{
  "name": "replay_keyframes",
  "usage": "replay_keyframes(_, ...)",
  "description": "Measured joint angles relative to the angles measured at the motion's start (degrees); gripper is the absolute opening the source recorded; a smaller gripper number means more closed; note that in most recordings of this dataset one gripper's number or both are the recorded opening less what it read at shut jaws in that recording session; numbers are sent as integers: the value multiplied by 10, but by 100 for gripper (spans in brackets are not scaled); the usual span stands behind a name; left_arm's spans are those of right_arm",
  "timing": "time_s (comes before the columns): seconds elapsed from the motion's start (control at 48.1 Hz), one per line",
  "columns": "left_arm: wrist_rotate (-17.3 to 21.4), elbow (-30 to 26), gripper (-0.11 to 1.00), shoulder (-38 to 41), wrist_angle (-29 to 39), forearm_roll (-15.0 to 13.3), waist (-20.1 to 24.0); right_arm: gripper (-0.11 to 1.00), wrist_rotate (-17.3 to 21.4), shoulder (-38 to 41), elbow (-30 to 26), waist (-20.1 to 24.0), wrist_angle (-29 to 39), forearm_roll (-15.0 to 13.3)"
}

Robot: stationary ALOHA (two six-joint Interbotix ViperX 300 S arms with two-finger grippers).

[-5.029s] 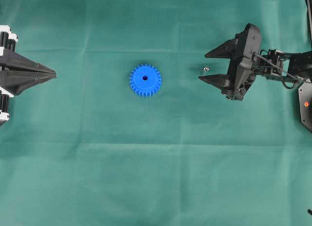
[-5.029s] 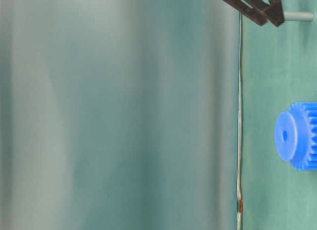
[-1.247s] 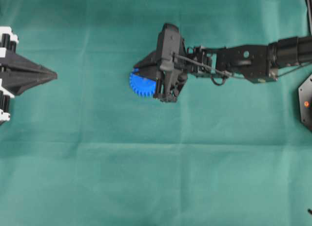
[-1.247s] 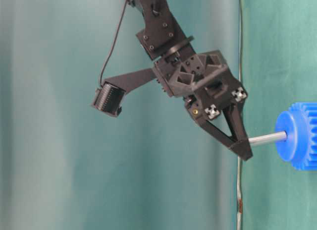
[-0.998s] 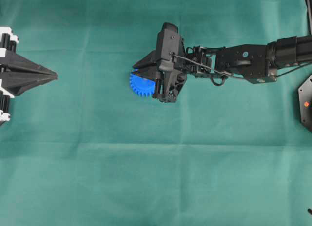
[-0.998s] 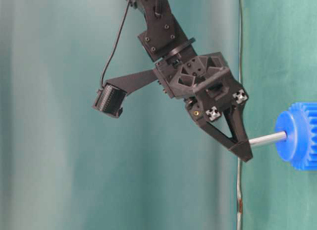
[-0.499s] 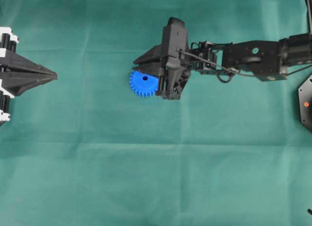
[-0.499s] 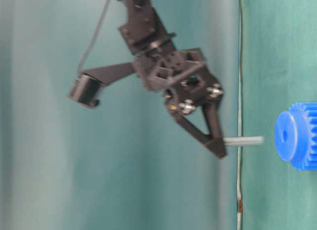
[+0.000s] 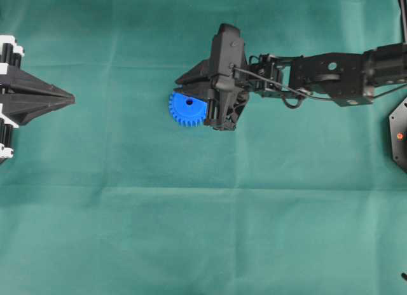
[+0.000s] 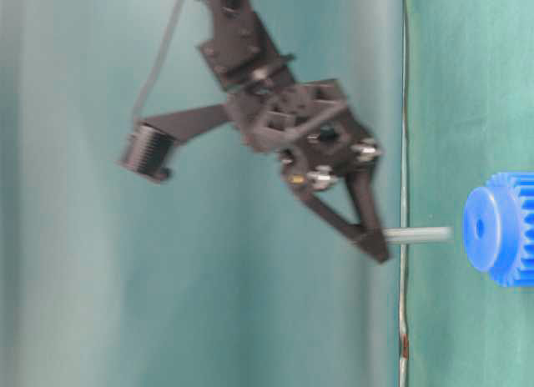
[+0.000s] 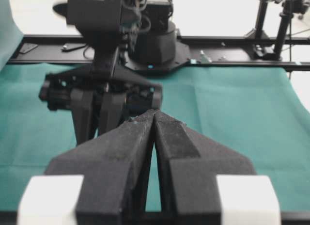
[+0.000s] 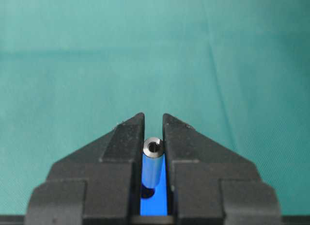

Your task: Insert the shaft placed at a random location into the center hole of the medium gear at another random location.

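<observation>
The desk [image 9: 191,231], covered in green cloth, carried the medium gear [image 9: 186,110], which lay flat on it as a bright blue toothed wheel. The right arm [image 9: 331,79] reached in across the cloth to the gear, and its right end effector [image 9: 198,95] hung over the gear's near edge, covering part of the teeth in the overhead view. That end effector was clamped on the shaft [image 10: 417,234], a short silver-grey pin pinched between the two black fingers [image 12: 127,137]. In the table-level view the shaft pointed at the gear's face, its free tip just short of the gear and not touching it, lined up close to the center hole [image 10: 480,228]. The hole stood uncovered and dark in the overhead view. Well away from the gear, the left end effector [image 9: 70,100] hung high above the desk's edge with its fingers pressed together and holding nothing.
</observation>
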Motion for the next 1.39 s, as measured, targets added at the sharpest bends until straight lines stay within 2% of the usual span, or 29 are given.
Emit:
replay_keyframes(0.52, 0, 0, 0, 0, 1, 0, 1, 11, 1, 27, -7, 1, -17, 14)
replay_keyframes(1.018, 0, 0, 0, 0, 1, 0, 1, 11, 0, -11, 2, 1, -13, 5)
replay_keyframes(1.392, 0, 0, 0, 1, 1, 0, 1, 11, 0, -6, 14, 6, -28, 6)
